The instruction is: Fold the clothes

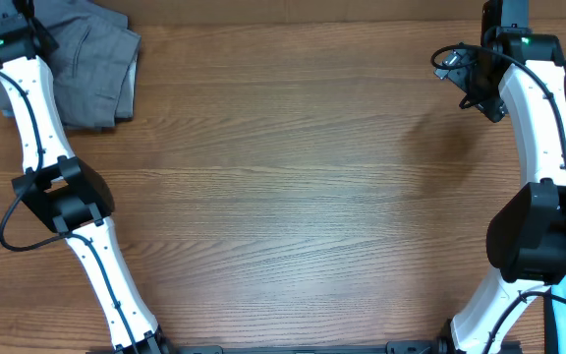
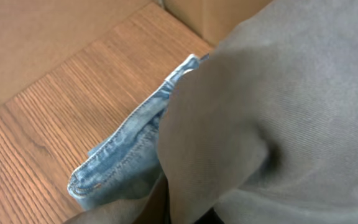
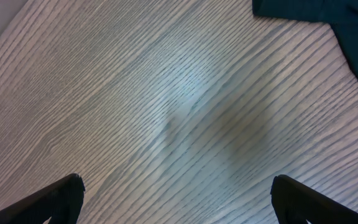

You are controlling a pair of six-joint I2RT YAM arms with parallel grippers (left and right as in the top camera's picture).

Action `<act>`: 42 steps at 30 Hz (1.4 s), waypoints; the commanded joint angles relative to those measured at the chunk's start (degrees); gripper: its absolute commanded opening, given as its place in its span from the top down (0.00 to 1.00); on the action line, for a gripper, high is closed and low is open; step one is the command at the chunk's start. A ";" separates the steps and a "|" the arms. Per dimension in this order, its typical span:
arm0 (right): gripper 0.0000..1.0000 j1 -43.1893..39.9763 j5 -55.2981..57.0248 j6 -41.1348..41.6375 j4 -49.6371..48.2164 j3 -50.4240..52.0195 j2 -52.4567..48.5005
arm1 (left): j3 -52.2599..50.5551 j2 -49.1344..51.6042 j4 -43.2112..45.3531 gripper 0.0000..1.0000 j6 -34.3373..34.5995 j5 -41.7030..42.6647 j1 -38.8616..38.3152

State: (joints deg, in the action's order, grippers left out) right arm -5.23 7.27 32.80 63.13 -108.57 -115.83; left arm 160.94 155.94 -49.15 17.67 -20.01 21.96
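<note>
Left gripper [image 1: 13, 28]: grey shorts [image 1: 98, 71] bunched right beneath it, overlapping jeans [image 2: 120, 155]; its fingers are closed. Right gripper [image 3: 178, 190]: fingers wide apart above the table [image 3: 166, 93], shorts well apart.

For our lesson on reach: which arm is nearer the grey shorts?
Left. The left arm ends right over the shorts; the right arm stands across the table, far to their right.

Robot lab bench, plainly.
A white left arm [image 1: 37, 118] and right arm [image 1: 543, 108], black cable [image 1: 3, 231] trailing, flank a wood-grain table [image 1: 283, 197]; cardboard [image 2: 30, 43] walls one corner.
</note>
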 commanded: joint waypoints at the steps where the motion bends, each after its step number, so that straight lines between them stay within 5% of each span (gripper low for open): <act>1: 0.00 -0.11 -0.02 0.26 -0.04 -1.16 0.94 | -2.75 -0.35 1.22 0.96 0.52 -4.37 2.03; 3: 0.00 -0.11 -0.02 0.26 -0.04 -1.16 0.94 | -4.31 -0.35 1.62 0.95 0.37 -4.76 2.43; 6: 0.00 -0.11 0.00 0.26 -0.04 -1.16 0.94 | -5.62 -0.35 1.49 0.61 0.28 -6.10 3.19; 9: 0.00 -0.11 -0.02 0.26 -0.04 -1.16 0.94 | -5.44 -0.39 1.18 0.48 0.02 -6.05 3.54; 11: 0.00 -0.09 -0.02 0.26 -0.04 -1.16 0.94 | -4.28 -0.46 0.31 0.28 -1.07 -5.90 3.52; 20: 0.00 -0.11 0.00 0.26 -0.07 -1.16 0.94 | 7.26 -0.46 -4.33 0.32 -2.25 -2.89 -0.81; 23: 0.00 -0.09 -0.02 0.26 -0.04 -1.16 0.94 | 7.63 -0.46 -3.98 0.62 -2.25 2.05 -2.29; 25: 0.00 -0.11 0.00 0.26 -0.04 -1.16 0.94 | 7.06 -0.42 -3.80 0.92 -2.25 2.75 -3.02; 26: 0.00 -0.09 -0.02 0.26 -0.07 -1.16 0.94 | 6.69 -0.42 -3.65 0.96 -2.25 2.75 -3.28; 42: 0.00 -0.11 -0.02 0.26 -0.04 -1.16 0.94 | -11.30 0.07 3.80 0.96 -4.39 2.49 2.67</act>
State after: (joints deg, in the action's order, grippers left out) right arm -5.23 7.27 32.84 63.13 -108.57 -115.83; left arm 152.68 155.92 -45.74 14.41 -17.69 22.41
